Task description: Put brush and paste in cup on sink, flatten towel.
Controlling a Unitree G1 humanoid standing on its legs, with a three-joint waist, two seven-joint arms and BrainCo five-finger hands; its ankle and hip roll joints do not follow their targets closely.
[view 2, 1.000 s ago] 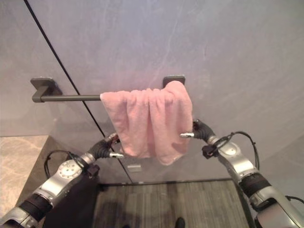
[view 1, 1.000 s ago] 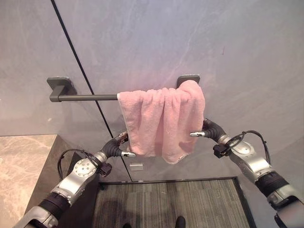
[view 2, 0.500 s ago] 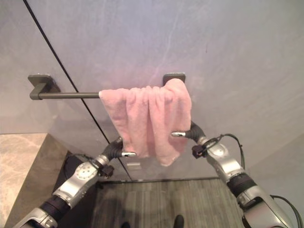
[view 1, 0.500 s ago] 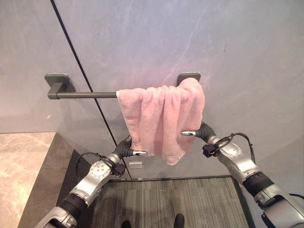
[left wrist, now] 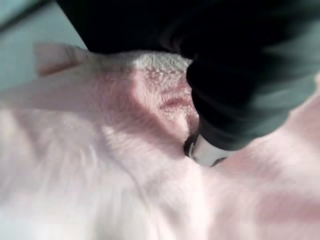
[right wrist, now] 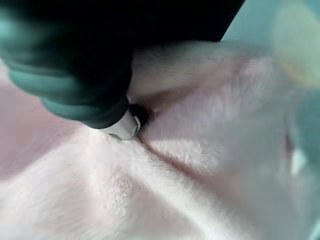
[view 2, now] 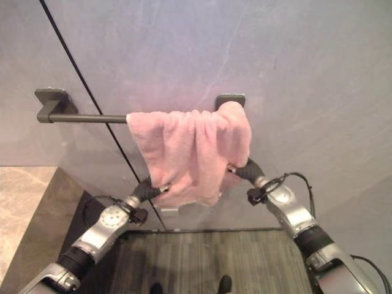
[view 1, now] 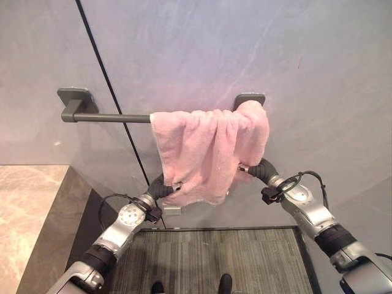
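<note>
A: Which step is in hand here?

B: The towel step, I judge; the pink towel (view 1: 208, 153) hangs bunched over the right half of the dark towel bar (view 1: 104, 117) on the grey wall, right of centre in the frame, gathered in folds rather than spread flat; brush, paste and cup I cannot place from these pictures.

A: And the robot hands?

B: The left robot hand (view 1: 163, 186) comes up from the lower left and meets the towel's lower left corner; the right robot hand (view 1: 256, 169) comes in from the lower right and meets the towel's right edge, a little higher; both have their fingers buried in the cloth.

A: Gripping it, then?

B: Yes; in each wrist view the dark ribbed cover and one silver finger base press into pink folds, and the fingertips are hidden; the cloth puckers round them, in a pinch rather than a mere push.

A: What does the next move call for?

B: In my judgement, a firm hold on both lower edges, then drawing the left side along the bar toward the bare left part, so that the folds open out; the pull should stay sideways rather than downward, or the towel may slide off the bar.
</note>
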